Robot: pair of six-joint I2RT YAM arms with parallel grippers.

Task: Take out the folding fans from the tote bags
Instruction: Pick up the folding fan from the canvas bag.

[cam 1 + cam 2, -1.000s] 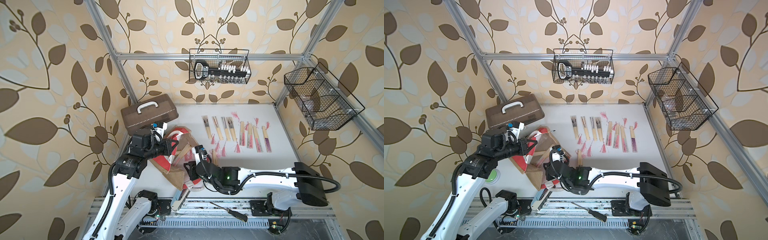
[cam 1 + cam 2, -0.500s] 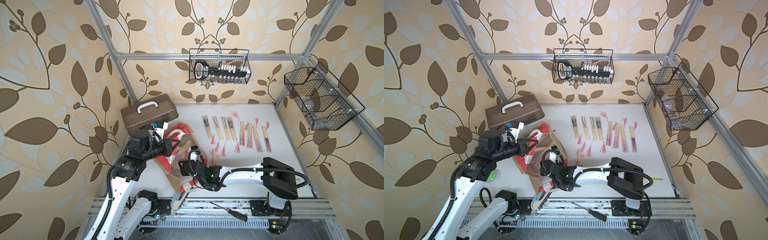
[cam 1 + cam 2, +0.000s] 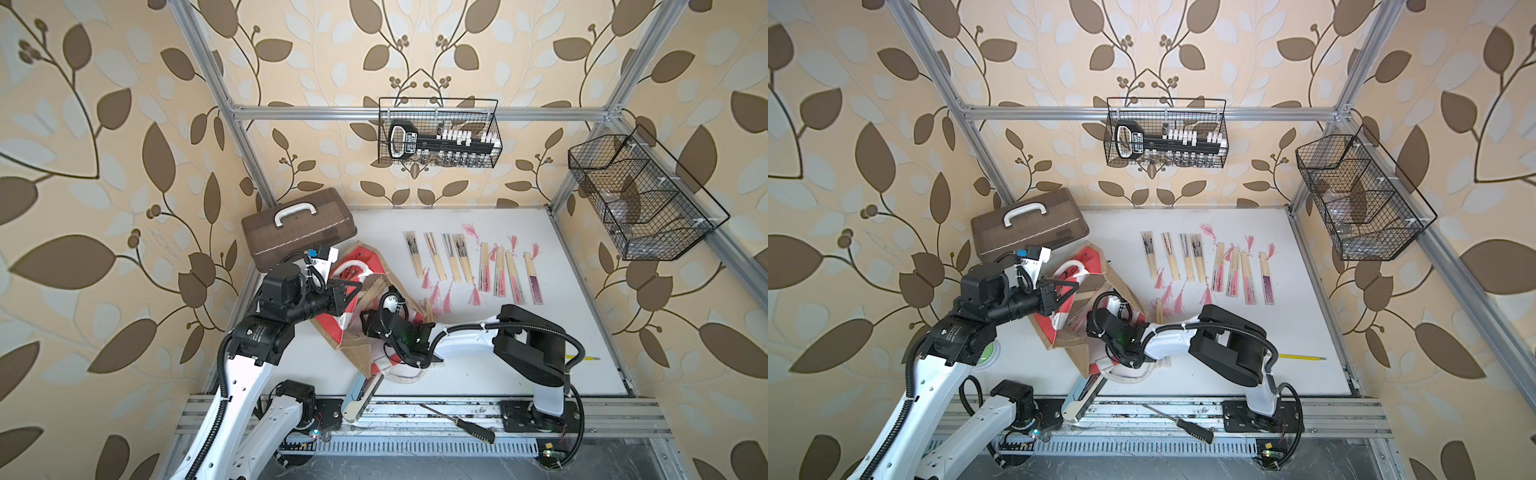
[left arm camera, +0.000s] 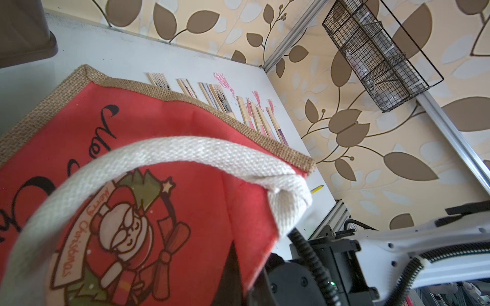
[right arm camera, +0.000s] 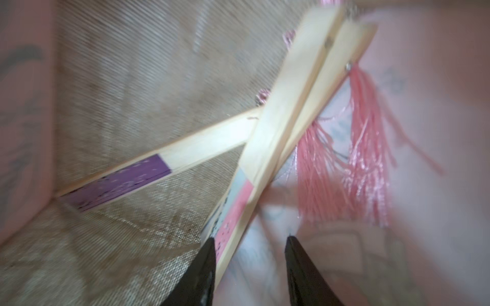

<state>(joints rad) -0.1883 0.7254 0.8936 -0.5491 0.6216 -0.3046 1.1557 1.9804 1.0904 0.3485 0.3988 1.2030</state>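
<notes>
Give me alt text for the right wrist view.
The open right hand is inside the tote bag, one finger beside a pink-papered fan stacked on a second fan. A purple fan lies behind them; pink tassels hang alongside.

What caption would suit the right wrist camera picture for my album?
Inside the tote bag, the open right hand poised over three folding fans with pink tassels.

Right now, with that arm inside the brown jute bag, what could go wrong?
The open right gripper is beside a pink-papered bamboo folding fan crossing a purple-papered fan; lifting one may drag the other.
The pink tassels could snag.
If the left gripper slips off the brown jute tote bag, it may collapse.
</notes>
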